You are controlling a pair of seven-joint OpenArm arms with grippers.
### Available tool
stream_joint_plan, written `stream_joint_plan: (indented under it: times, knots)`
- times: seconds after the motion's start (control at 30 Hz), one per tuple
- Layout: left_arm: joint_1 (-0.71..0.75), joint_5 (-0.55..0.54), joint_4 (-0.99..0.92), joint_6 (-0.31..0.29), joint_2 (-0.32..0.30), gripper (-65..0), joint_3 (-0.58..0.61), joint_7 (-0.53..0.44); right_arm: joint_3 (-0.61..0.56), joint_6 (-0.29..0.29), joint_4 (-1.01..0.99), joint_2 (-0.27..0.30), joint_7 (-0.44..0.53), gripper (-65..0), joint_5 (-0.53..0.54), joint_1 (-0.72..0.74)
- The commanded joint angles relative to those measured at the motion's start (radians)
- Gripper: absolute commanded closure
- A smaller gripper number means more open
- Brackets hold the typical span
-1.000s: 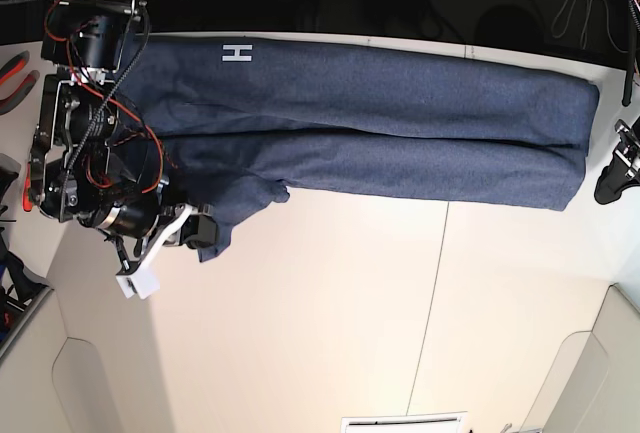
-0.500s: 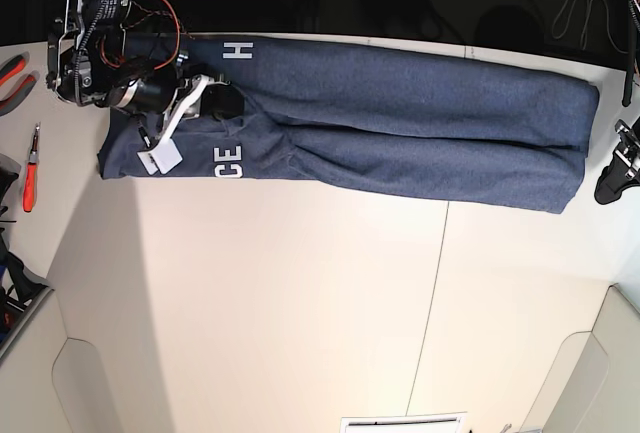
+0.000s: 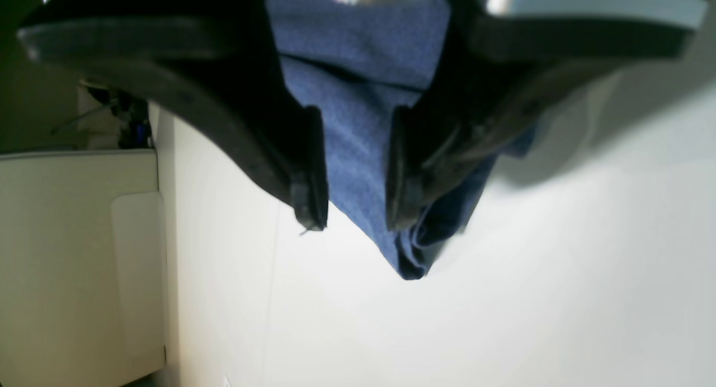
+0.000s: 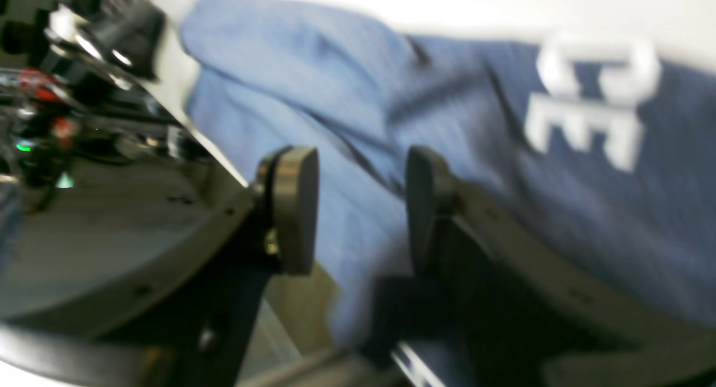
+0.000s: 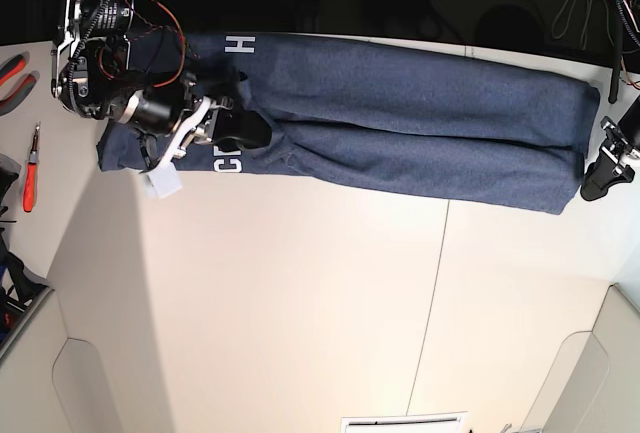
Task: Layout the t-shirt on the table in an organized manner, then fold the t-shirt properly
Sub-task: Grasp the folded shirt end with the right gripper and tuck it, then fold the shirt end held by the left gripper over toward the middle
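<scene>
Navy heathered cotton t-shirt (image 5: pixel 400 123) folded lengthwise on off-white table (image 5: pixel 300 313); crosswise folds left.
Right gripper (image 4: pixel 358 208) parted, empty, above cloth; left gripper (image 3: pixel 349 202) half-parted above the table beside the shirt's corner, empty.

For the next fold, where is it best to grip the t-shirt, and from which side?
Probably the t-shirt is best pinched at its two short end edges, each gripper coming in from past its own end. It lies as a long, narrow folded band on the table, so the ends are free edges.

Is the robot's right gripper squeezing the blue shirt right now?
No, the right gripper has a clear gap between its pads, just hovering over the t-shirt.
</scene>
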Motion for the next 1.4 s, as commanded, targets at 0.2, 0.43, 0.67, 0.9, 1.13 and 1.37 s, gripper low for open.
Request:
stream_joint_plan:
  times: [0.2,0.43,0.67,0.9,1.13,1.37]
  knots:
    - [-0.008,-0.019,0.018,-0.013,-0.029,-21.5,-0.079,-0.001,0.002,0.026,0.062,-0.032,-0.021,-25.6,0.023,0.053]
    - [0.047,0.066,0.018,-0.013,-0.039,-43.6,-0.144,0.027,0.021,0.026,0.124,-0.029,0.002,-25.6,-0.036,0.064]
    - [0.105,0.192,0.018,-0.013,0.003,-43.6,-0.141,-0.073,0.021,0.026,0.124,-0.029,0.008,-25.6,-0.036,0.064]
    - [0.103,0.303,0.018,-0.013,0.022,-43.6,-0.013,-0.189,0.021,0.026,0.124,-0.029,0.008,-25.6,-0.036,0.065]
    - [0.085,0.339,0.018,-0.013,0.022,-43.6,0.045,-0.248,0.025,0.026,0.124,-0.026,0.031,-25.6,-0.071,0.064]
    - [0.086,0.278,0.018,-0.013,0.025,-40.6,0.045,-0.214,0.082,0.026,0.124,-0.026,0.072,-25.6,-0.111,0.064]
